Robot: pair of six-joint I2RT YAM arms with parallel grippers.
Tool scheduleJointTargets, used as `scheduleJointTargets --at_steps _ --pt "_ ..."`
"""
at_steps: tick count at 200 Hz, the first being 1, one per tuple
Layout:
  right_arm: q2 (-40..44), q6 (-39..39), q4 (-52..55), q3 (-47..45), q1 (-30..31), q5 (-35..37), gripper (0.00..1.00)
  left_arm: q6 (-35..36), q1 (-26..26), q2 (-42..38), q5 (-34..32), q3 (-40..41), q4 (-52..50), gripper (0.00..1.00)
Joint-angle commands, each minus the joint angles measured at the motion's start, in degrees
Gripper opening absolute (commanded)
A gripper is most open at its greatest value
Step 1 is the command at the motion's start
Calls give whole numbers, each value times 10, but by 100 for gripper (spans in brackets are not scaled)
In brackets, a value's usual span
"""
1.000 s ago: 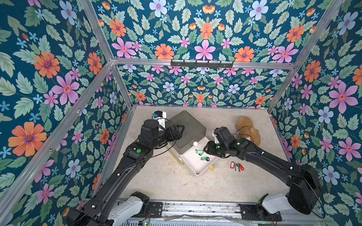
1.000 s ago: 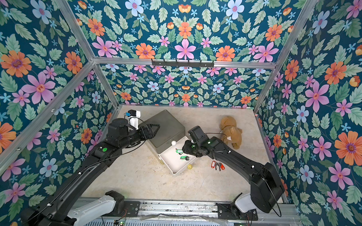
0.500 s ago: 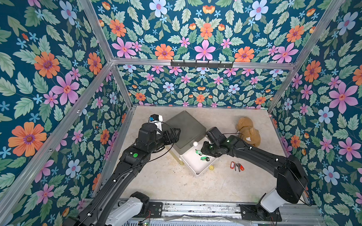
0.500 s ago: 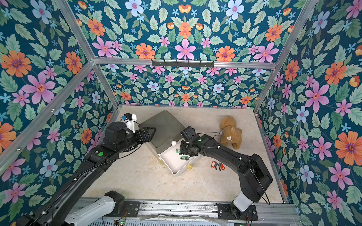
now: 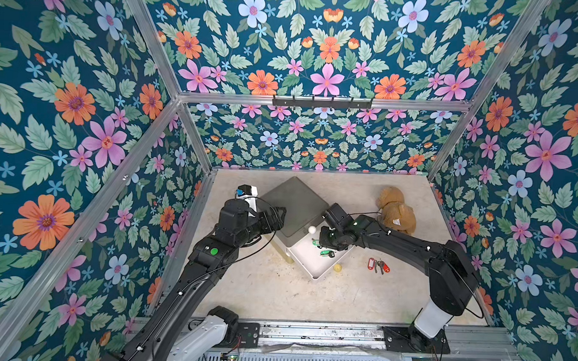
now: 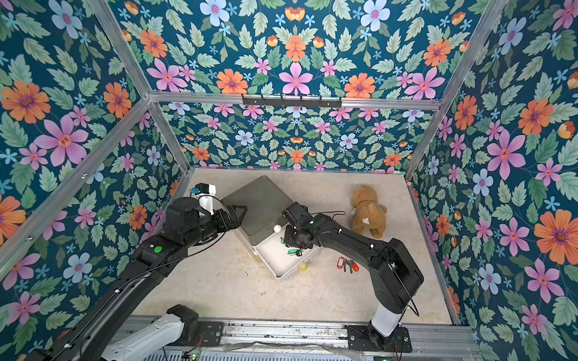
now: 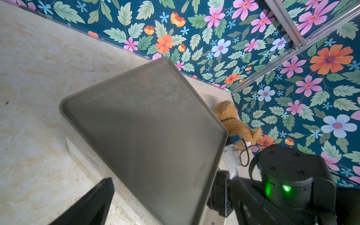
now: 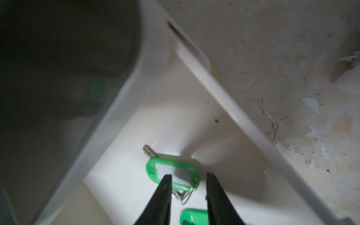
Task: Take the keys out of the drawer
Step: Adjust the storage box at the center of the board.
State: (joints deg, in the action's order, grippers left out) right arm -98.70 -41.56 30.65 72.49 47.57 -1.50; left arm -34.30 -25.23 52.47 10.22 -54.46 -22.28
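Two green-tagged keys flat in drawer; one blade toward cabinet.

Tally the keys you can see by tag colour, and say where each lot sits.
Green-tagged keys: 2, in the drawer
Red-tagged keys: 2, on the table
Total: 4

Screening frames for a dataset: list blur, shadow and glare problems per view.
Right wrist view: dim and soft, the cabinet a dark blur, only the green-tagged key fairly crisp. Left wrist view: sharp, cabinet top faintly mirrors the wallpaper. Both top views: evenly lit, keys tiny.
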Motion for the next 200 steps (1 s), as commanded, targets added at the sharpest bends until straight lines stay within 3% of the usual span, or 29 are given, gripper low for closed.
scheduleJointTargets --at_steps 1,118,174,200 --pt "-3 2 6 5 2 7 29 7 0 -3 -10 0 -2 99" --pt "33 5 22 -1 2 38 0 -2 0 -5 0 8 6 99" --pt "118 7 21 -27 2 66 0 -28 -3 -8 57 34 41 99" --pt "162 -1 13 -46 2 78 0 -46 -32 -11 59 55 76 99"
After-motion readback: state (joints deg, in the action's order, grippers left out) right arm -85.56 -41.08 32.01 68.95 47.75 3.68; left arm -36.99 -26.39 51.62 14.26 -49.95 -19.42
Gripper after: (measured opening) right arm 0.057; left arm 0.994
